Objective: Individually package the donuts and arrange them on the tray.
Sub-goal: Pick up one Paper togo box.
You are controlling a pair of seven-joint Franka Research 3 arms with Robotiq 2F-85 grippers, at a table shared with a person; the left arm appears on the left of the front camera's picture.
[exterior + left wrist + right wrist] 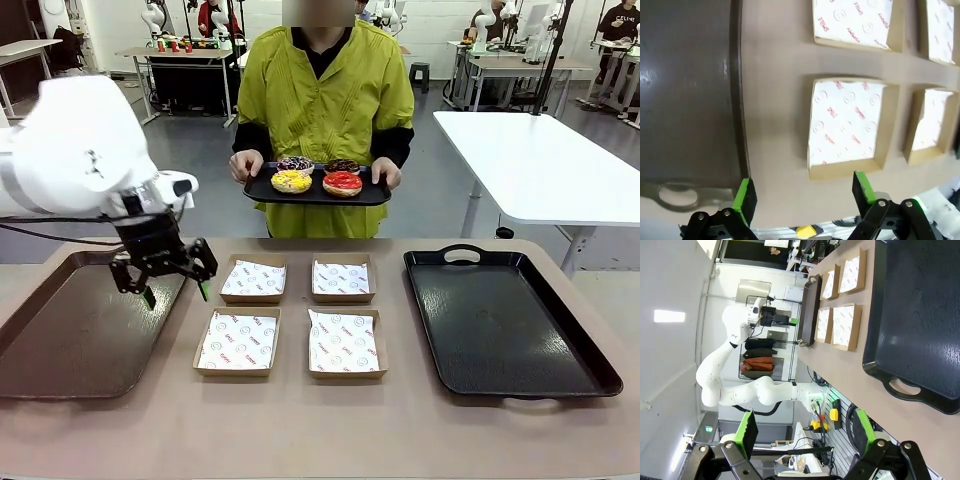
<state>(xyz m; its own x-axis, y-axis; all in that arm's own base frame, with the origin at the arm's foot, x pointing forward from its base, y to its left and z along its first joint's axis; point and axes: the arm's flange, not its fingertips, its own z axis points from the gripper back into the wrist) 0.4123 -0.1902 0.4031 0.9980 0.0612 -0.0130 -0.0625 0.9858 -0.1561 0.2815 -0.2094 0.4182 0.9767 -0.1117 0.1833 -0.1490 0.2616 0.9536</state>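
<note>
White left arm (pixel 75 150), gripper (pixel 177 293) downward, jaws apart

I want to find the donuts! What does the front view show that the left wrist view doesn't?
The front view adds a person holding a small black tray with four donuts, yellow, red and two dark ones, plus the big black tray. The left wrist view adds the brown tray's handle hole, close by its open jaws. Both share the brown tray, four paper-lined boxes and the table.

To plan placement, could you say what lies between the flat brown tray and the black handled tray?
Four shallow, paper-lined brown cardboard boxes, in two rows of two, as the front view shows.
</note>
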